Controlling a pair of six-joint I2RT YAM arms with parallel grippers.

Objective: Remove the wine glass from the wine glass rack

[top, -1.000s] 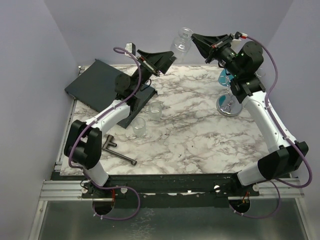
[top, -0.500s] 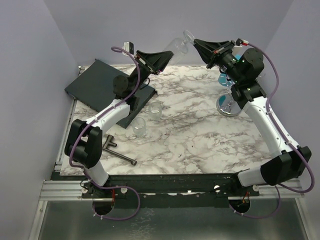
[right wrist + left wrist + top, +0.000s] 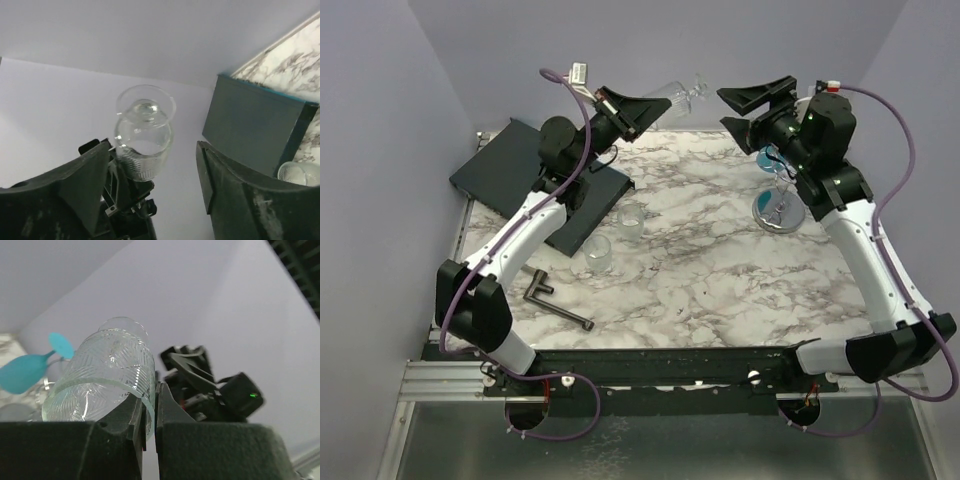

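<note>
Wine glass (image 3: 675, 95) is off the wine glass rack (image 3: 778, 208) and up in the air over the desk's (image 3: 720, 270) far edge, about 12 o'clock, lying nearly on its side with the foot toward 3 o'clock and the bowl toward 9. Left gripper (image 3: 645, 110) is closed on it. In the left wrist view the fingers (image 3: 170, 410) pinch the patterned bowl wall at the rim, one inside and one outside. Right gripper (image 3: 722, 108) sits just to the 3 o'clock side of the foot with jaws spread wide and nothing between them, not touching the glass. The right wrist view looks straight down the glass foot-first, both fingers well clear of it. Rack stands on the desk at roughly 2 o'clock, round shiny base flat on the marble, thin post up. A teal glass (image 3: 770, 157) shows at its top, partly hidden behind the right arm, so can't tell how it hangs. Dark board (image 3: 520, 165) lies at 10 o'clock, one corner overhanging the desk edge. Two small clear tumblers stand upright and apart just off the board's near edge – one (image 3: 631, 217) nearer the centre, the other (image 3: 597, 252) toward 8 o'clock. T-shaped metal tool (image 3: 558, 298) lies flat at about 8 o'clock near the front edge, apart from everything else.
</note>
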